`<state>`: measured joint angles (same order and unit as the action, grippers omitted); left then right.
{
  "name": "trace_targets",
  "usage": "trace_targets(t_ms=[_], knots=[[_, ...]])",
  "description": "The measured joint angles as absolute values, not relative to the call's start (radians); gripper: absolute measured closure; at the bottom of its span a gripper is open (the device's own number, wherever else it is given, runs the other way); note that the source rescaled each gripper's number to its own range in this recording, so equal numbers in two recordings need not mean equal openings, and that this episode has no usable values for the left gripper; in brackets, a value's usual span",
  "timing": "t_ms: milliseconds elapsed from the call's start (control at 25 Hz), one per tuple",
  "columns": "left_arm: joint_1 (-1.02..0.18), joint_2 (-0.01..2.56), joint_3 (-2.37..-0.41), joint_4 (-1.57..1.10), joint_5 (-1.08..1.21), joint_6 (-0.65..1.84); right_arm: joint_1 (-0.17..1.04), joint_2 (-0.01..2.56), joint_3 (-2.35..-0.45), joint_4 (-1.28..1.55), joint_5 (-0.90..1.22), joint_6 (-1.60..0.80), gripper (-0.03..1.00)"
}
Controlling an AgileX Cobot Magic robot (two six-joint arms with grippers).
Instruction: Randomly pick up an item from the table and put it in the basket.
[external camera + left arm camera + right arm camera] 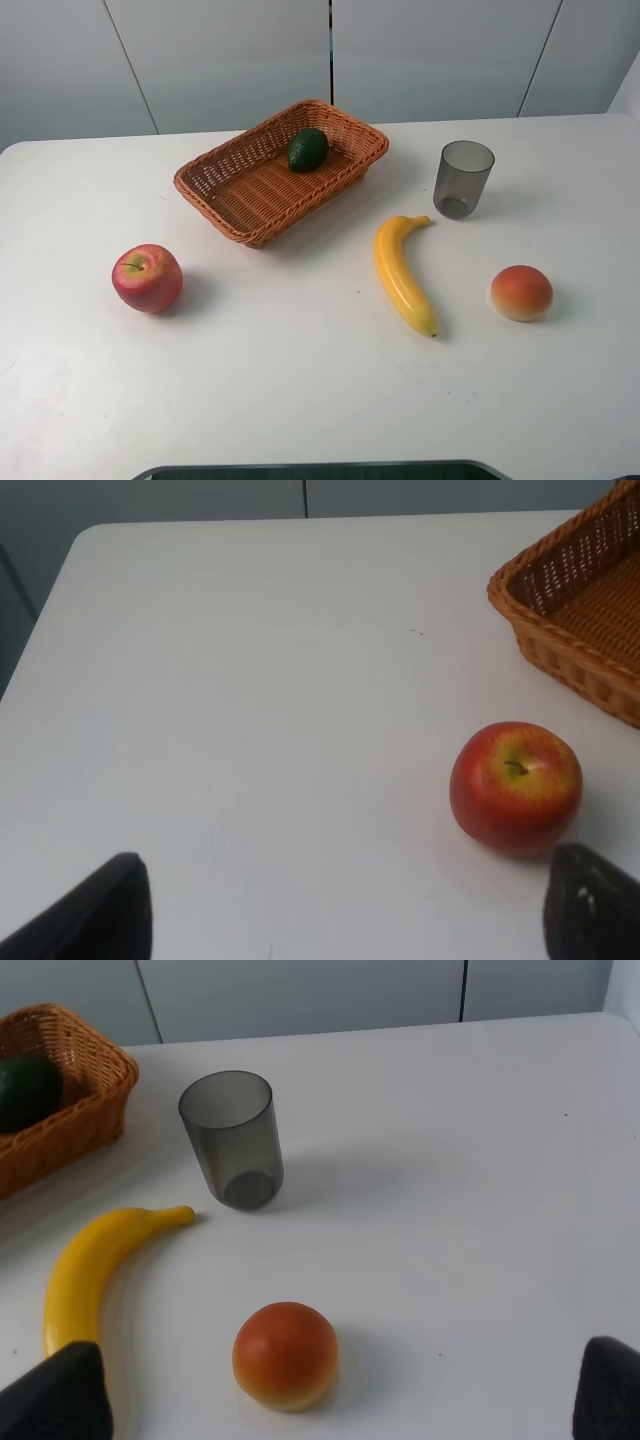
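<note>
The halved avocado (308, 149) lies inside the orange-brown wicker basket (240, 185), at its far end, dark green skin up; its cut face is hidden. A bit of it shows in the right wrist view (27, 1090), behind the basket's rim (80, 1060). The basket's corner also shows in the left wrist view (560, 630). Neither gripper shows in the exterior high view. My left gripper (350, 910) is open and empty over the white table (300, 380), near the red apple (515, 788). My right gripper (340, 1400) is open and empty, near the orange-red fruit (285, 1354).
A red apple (147, 277) sits left of the basket. A yellow banana (402, 272), a grey translucent cup (463, 178) and the orange-red peach-like fruit (521, 292) stand on the right half. The banana (85, 1270) and cup (232, 1138) also show in the right wrist view.
</note>
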<state>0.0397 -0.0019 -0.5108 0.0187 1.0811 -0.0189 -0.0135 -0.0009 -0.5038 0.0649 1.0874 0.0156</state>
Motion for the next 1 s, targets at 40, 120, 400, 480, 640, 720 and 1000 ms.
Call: trace_targets(t_ms=[40,120,400,480,640,720,1000], knots=[[0.040,-0.002,-0.511,0.019,1.081,-0.019,-0.013,-0.001,-0.504,0.065,1.087,0.016,-0.03],[0.040,-0.002,-0.511,0.019,1.081,-0.019,-0.013,-0.001,-0.504,0.065,1.087,0.015,-0.03],[0.040,-0.002,-0.511,0.019,1.081,-0.019,-0.013,-0.001,-0.504,0.065,1.087,-0.008,-0.03],[0.040,-0.002,-0.511,0.019,1.081,-0.019,-0.013,-0.001,-0.504,0.065,1.087,-0.009,-0.03],[0.040,-0.002,-0.511,0.019,1.081,-0.019,-0.013,-0.001,-0.504,0.065,1.087,-0.009,-0.03],[0.040,-0.002,-0.511,0.019,1.081,-0.019,-0.013,-0.001,-0.504,0.065,1.087,-0.011,-0.03],[0.040,-0.002,-0.511,0.019,1.081,-0.019,-0.013,-0.001,-0.504,0.065,1.087,-0.011,-0.03]])
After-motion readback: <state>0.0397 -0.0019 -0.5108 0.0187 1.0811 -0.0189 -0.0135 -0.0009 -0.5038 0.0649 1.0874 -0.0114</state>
